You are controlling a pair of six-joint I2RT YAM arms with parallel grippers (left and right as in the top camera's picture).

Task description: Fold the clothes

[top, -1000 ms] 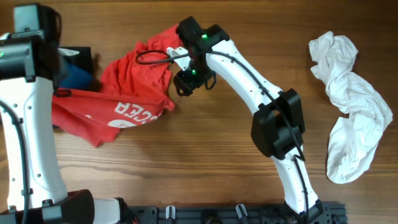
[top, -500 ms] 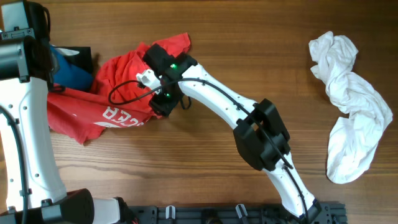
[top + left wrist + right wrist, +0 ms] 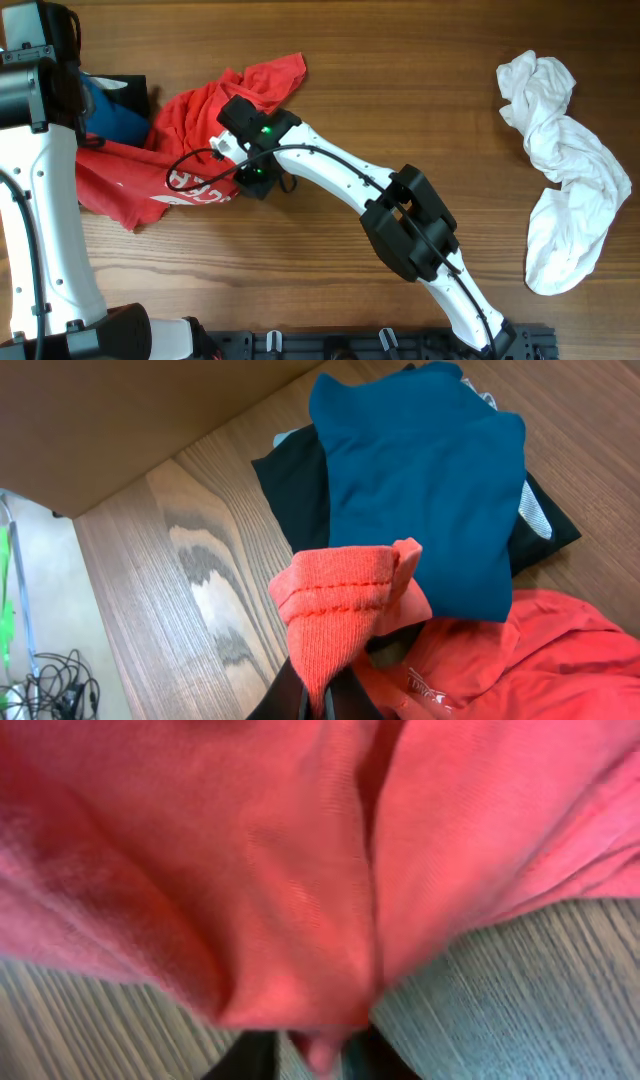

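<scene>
The red shirt (image 3: 185, 120) lies heaped at 9 o'clock, the left hand (image 3: 318, 695) clamped on its hem and the right hand (image 3: 320, 1055) closed on a fold. They should draw apart evenly and low to spread it. The wooden surface (image 3: 400, 90) offers room at centre; a white garment (image 3: 565, 170) lies at 3 o'clock.

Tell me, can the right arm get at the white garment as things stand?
Probably not at once. The right gripper is shut on the red T-shirt, far from the white garment. Only bare table lies between them, so the way looks free once it lets go.
</scene>
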